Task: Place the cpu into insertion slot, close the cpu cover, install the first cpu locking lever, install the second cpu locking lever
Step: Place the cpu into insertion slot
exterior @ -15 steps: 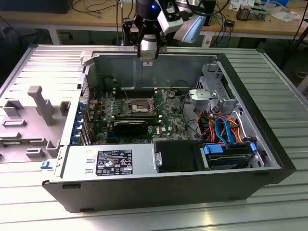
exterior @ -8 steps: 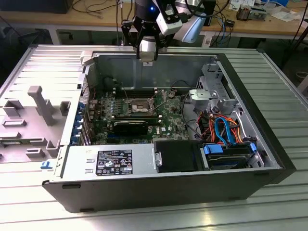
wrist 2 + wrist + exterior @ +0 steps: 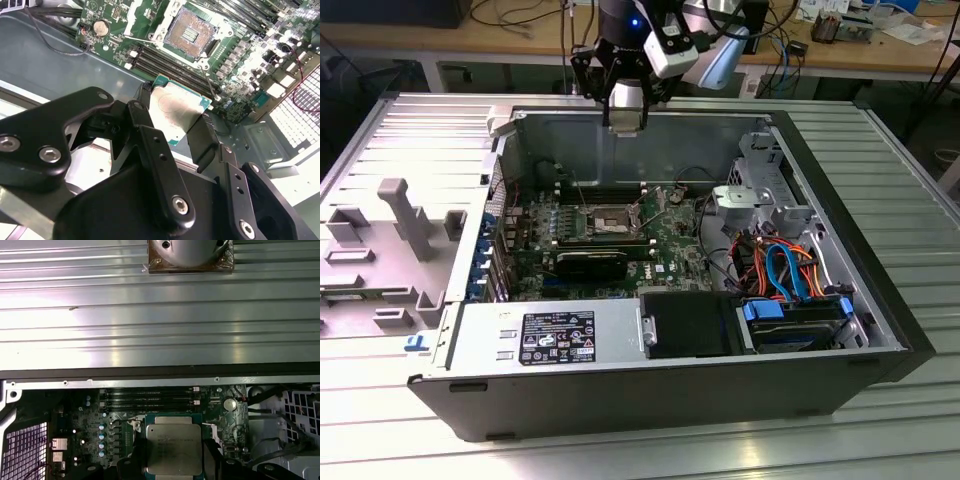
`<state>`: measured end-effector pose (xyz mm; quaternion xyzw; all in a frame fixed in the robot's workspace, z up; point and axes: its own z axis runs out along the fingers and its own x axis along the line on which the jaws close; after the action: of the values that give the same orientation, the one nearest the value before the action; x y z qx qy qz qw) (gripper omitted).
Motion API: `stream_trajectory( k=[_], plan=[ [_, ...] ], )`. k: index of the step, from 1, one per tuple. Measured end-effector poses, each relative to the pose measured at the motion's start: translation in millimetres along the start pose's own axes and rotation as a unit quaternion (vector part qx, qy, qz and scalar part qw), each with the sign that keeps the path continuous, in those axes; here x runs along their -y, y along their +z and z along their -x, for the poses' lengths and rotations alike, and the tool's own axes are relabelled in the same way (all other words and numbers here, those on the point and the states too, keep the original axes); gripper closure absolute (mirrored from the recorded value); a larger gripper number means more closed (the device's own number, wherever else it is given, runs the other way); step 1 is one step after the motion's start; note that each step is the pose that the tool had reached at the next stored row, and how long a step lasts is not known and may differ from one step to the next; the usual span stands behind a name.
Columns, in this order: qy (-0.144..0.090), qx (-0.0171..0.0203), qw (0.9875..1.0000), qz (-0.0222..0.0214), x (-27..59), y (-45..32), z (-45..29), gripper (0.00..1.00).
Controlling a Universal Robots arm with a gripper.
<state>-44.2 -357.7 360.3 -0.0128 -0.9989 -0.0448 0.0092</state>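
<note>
My gripper [image 3: 624, 118] hangs over the far wall of the open computer case, shut on the cpu [image 3: 625, 123]. In both wrist views the cpu [image 3: 175, 105] [image 3: 173, 447] is a flat square chip with a dull silver top, pinched by its edges between two black fingers [image 3: 205, 132]. The insertion slot [image 3: 603, 222] [image 3: 190, 32] lies open on the green motherboard, below and ahead of the chip, with its contact field bare. Silvery frame metal, apparently the cpu cover [image 3: 150, 15], stands off one side of the slot. Two thin wire locking levers [image 3: 207, 82] stick out beside it.
The case [image 3: 840, 190] lies on its side on a ribbed metal table [image 3: 910, 180]. Memory slots [image 3: 165, 62] run beside the socket. A power supply [image 3: 555, 335], a black block [image 3: 685, 325], a blue drive caddy [image 3: 795, 320] and orange and blue cables [image 3: 785, 265] fill the near side.
</note>
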Motion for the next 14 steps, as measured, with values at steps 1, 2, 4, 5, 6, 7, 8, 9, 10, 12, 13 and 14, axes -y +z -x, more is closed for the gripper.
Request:
stream_trajectory(
  k=[1, 2, 4, 5, 6, 7, 8, 9, 10, 12, 13, 14],
  plan=[
    [0.000, 0.0000, 1.0000, 0.0000, 0.2, 0.2, 0.0, 0.46],
    [0.000, 0.0001, 1.0000, 0.0001, 0.4, 0.5, 0.0, 0.46],
    [0.000, 0.0001, 1.0000, 0.0002, 0.8, 0.8, 0.1, 0.46],
    [0.000, 0.0001, 1.0000, 0.0001, 0.8, 0.9, 0.1, 0.46],
    [0.000, 0.0000, 1.0000, 0.0000, 0.8, 1.1, 0.1, 0.46],
    [0.000, 0.0000, 1.0000, 0.0001, 0.8, 1.3, 0.1, 0.46],
    [0.000, 0.0001, 1.0000, 0.0000, 0.8, 1.4, 0.1, 0.46],
    [0.000, 0.0001, 1.0000, 0.0001, 0.9, 1.8, 0.1, 0.46],
    [0.000, 0.0001, 1.0000, 0.0001, 0.9, 1.9, 0.1, 0.46],
    [0.000, 0.0001, 1.0000, 0.0001, 0.9, 2.4, 0.1, 0.46],
    [0.000, 0.0001, 1.0000, 0.0001, 0.9, 2.6, 0.0, 0.46],
    [0.000, 0.0001, 1.0000, 0.0001, 1.1, 3.0, -0.1, 0.46]
  ],
)
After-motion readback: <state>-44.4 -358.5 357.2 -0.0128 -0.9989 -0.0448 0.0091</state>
